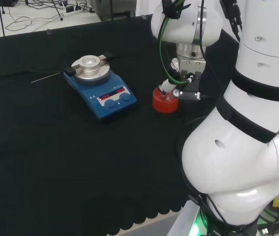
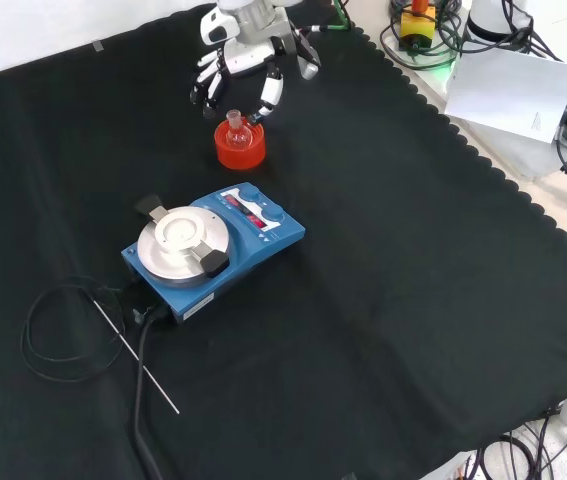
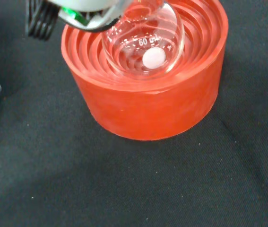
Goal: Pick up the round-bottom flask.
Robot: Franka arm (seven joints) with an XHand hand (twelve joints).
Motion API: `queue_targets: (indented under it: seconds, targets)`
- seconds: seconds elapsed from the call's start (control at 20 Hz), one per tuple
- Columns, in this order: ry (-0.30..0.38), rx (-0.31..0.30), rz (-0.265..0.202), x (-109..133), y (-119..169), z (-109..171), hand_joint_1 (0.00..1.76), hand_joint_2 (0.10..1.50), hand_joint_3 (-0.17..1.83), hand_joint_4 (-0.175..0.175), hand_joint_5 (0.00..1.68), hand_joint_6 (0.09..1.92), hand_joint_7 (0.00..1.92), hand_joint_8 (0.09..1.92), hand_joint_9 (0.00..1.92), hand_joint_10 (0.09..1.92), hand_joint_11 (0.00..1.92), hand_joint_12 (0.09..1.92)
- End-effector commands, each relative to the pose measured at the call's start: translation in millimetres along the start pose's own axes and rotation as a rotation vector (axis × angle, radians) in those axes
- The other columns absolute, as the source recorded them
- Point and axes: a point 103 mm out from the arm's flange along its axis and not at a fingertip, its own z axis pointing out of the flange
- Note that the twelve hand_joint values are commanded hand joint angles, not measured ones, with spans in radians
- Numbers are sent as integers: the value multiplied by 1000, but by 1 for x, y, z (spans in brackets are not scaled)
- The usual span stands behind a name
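Closest to the wrist camera sat the red ribbed stand [image 3: 145, 97], with the clear round-bottom flask [image 3: 143, 47] seated in its ringed hollow and a small white pellet [image 3: 153, 57] resting at the bottom of the bulb. In the front view the stand [image 2: 239, 146] stood in the upper middle of the frame on the black-clothed counter [image 2: 413, 300], the flask's neck [image 2: 233, 120] upright. The hand [image 2: 248, 70] hung just above it, fingers [image 2: 270, 92] spread and relaxed on either side of the neck; whether they touched the glass could not be told. Toward the lower left of that frame stood a blue magnetic stirrer [image 2: 213, 250], apart from the stand.
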Motion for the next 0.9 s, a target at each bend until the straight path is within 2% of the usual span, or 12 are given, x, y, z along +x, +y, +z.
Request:
queue_targets:
  seconds: [0.05,0.2,0.35,0.45,0.9]
  targets:
    - [2,10,1,-2,4,4,919,649,623,-20,773,180,243,593,451,633,118,1385]
    - [0,8,0,-1,6,5,920,643,635,-22,791,240,245,592,454,629,121,1380]
    - [0,3,-1,-1,7,4,919,638,651,-33,795,512,248,597,456,627,122,1384]
    - [-3,-2,-2,-1,9,2,919,638,654,-40,806,608,253,601,457,629,123,1383]
    - [-31,-14,5,2,10,0,940,659,659,-59,888,703,281,615,484,637,152,1383]
